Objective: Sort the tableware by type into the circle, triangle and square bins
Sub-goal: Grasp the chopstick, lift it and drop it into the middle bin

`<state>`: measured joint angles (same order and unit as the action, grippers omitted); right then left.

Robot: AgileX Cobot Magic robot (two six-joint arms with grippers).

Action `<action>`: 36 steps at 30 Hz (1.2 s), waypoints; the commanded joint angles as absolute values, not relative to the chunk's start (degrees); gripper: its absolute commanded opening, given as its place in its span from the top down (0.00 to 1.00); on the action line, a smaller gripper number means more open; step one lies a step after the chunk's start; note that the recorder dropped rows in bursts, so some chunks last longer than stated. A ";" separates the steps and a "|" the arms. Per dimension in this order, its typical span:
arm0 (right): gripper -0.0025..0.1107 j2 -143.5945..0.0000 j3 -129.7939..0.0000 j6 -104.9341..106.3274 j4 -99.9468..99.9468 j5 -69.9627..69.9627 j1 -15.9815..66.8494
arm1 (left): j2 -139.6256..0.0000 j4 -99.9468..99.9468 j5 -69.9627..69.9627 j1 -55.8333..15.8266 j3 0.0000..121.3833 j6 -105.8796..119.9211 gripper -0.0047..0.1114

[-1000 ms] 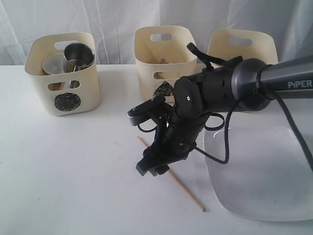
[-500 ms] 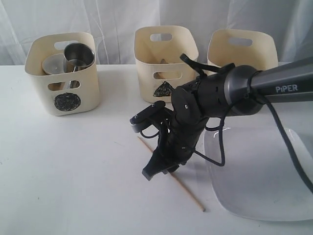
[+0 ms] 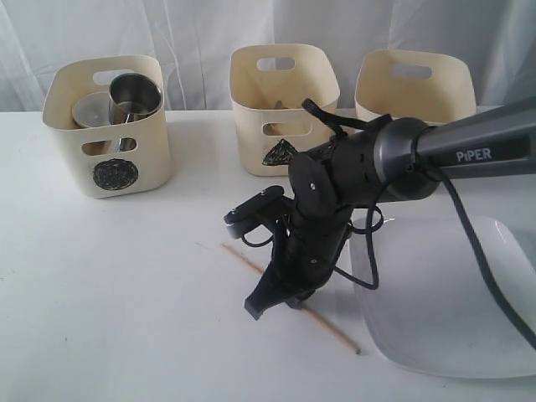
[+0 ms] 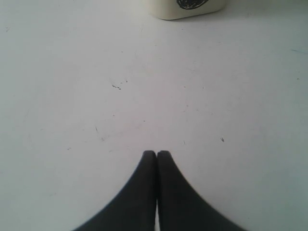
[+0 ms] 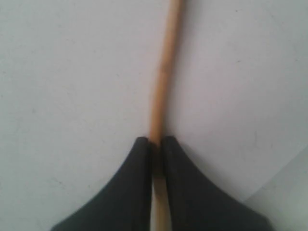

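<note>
One wooden chopstick sits pinched in the right claw; the left claw is closed, empty.

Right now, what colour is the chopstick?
Pale tan wood; the chopstick shows best in the right wrist view.
</note>
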<state>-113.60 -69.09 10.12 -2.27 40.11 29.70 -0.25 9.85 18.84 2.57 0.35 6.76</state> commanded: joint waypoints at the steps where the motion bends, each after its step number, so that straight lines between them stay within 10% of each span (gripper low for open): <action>1: 0.98 -114.90 -68.71 11.46 -1.30 42.61 29.67 | 0.00 10.13 19.24 2.73 0.00 6.38 0.96; 13: 0.98 -99.40 -81.38 19.67 5.64 55.25 29.67 | 0.00 10.13 19.24 2.73 0.00 6.38 0.96; 36: 0.98 -107.80 -83.89 -0.83 10.12 -8.23 12.93 | 0.00 10.13 19.24 2.73 0.00 6.38 0.96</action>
<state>-104.03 -83.75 1.41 10.22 3.35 14.47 -0.25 9.85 18.84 2.57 0.35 6.76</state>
